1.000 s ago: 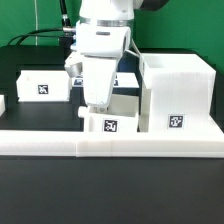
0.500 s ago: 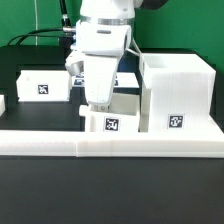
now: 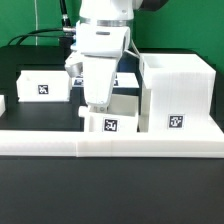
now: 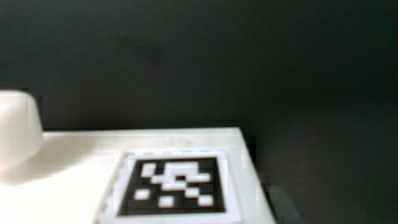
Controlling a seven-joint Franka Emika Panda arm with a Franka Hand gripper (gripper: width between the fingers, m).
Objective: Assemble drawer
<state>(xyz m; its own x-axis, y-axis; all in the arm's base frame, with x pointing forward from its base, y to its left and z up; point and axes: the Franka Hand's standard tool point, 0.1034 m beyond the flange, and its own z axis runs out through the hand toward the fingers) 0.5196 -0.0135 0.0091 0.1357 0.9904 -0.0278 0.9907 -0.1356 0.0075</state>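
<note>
Now, the big housing (image 3: pixel 178 95) stands at the exterior view's right, the small tray (image 3: pixel 110 120) just beside it. Keep that tray square to the housing as you move it. Your arm (image 3: pixel 103 45) hangs straight down over it; the pincer (image 3: pixel 97 103) is clamped.

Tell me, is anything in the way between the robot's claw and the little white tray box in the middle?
Nothing visible is. The gripper hangs right at the small white plastic tray box, nothing between them. The large white cube-shaped housing stands aside, on the exterior view's right.
</note>
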